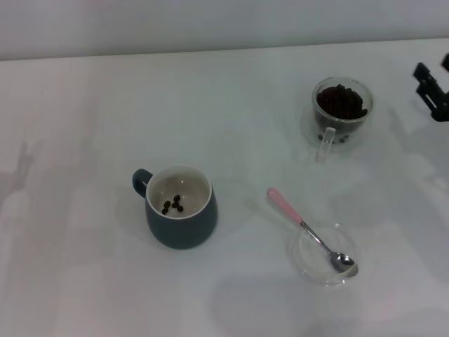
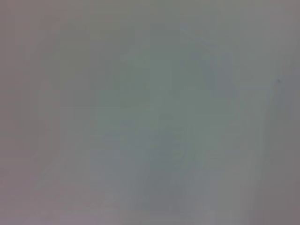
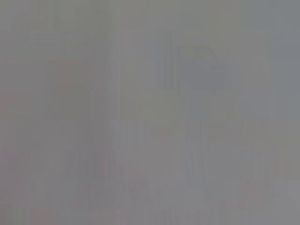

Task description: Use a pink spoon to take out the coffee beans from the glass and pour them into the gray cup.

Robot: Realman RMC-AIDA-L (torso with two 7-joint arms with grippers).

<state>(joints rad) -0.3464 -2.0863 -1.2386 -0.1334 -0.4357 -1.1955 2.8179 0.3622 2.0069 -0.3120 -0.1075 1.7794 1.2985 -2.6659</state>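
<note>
In the head view the gray cup (image 1: 180, 208) stands left of centre, its handle toward the back left, with several coffee beans (image 1: 172, 205) on its cream bottom. The glass (image 1: 342, 111) stands at the back right, heaped with dark coffee beans (image 1: 341, 101), handle toward me. The pink spoon (image 1: 309, 229) lies free at the front right, its metal bowl resting on a flat clear saucer (image 1: 324, 255), pink handle pointing back-left. My right gripper (image 1: 433, 88) shows at the right edge, beside the glass and apart from it, holding nothing. The left gripper is out of view. Both wrist views show only blank grey.
A white tabletop (image 1: 84, 126) carries everything, with a pale wall behind its far edge. Open surface lies to the left of the cup and between the cup and the glass.
</note>
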